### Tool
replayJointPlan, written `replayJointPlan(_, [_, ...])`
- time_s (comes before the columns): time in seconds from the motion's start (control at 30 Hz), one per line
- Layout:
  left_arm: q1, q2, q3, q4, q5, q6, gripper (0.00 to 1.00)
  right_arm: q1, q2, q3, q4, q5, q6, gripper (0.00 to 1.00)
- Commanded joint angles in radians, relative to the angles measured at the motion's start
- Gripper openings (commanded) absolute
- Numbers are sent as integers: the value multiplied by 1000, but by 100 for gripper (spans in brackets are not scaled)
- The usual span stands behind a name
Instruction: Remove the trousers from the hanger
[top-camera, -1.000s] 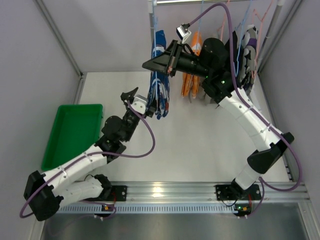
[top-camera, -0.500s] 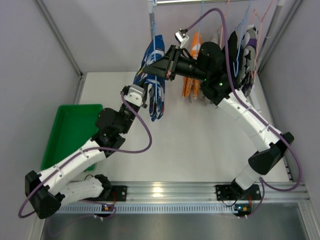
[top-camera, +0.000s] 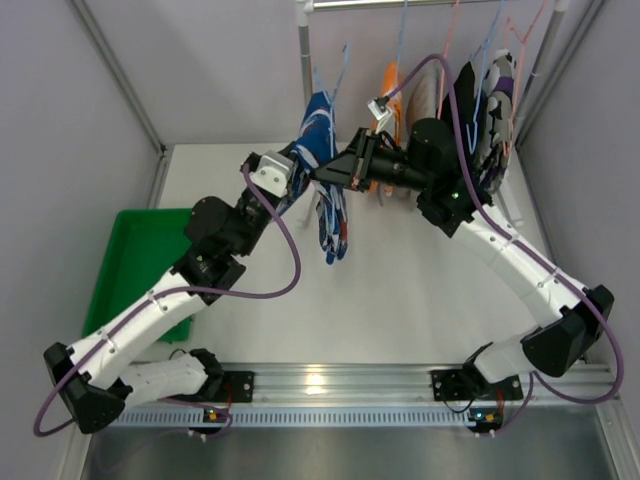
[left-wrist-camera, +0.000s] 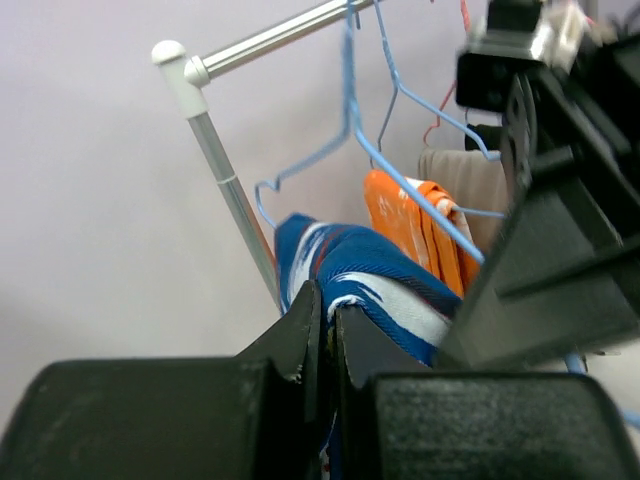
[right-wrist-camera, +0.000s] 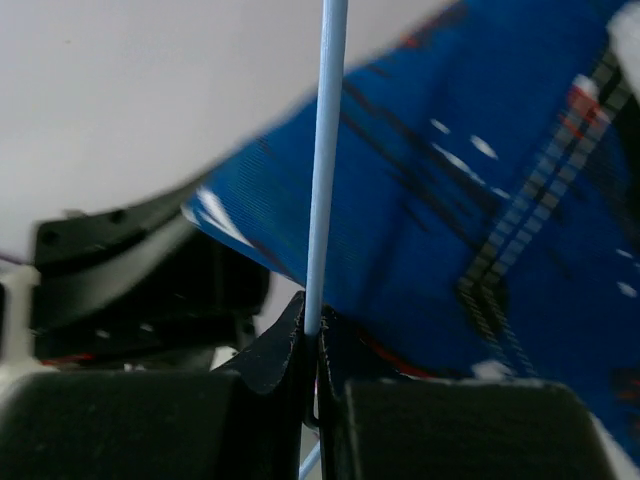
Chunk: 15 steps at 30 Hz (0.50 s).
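Lifted and closed since a second ago, the left gripper (left-wrist-camera: 322, 312) now has its jaws pressed together on a fold of the blue trousers (left-wrist-camera: 365, 270), which hang from the blue hanger (left-wrist-camera: 405, 165), now off the rail. Just beyond, the right gripper (right-wrist-camera: 312, 328) pinches that hanger's wire. Farther back, orange trousers (left-wrist-camera: 415, 225) hang from the rail (left-wrist-camera: 270, 35).

Pale grey walls (top-camera: 200, 70), white tabletop (top-camera: 400, 280), aluminium rail (top-camera: 330, 381) along near edge, even light.
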Motion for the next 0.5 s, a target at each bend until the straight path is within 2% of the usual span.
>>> replayJointPlan(0.0, [-2,-17,139,144,20,28,0,-39,-68,-66,33,11,-93,0])
replayJointPlan(0.13, [-2,-5,233,142,14,22,0,-85,-119,-147,7,13,-133,0])
replayJointPlan(0.27, [-4,23,332,69,-4,-73,0,-99,-144,-199,-6,24,-196,0])
replayJointPlan(0.47, [-2,81,561,4,-19,-140,0,-100,-144,-224,-47,42,-259,0])
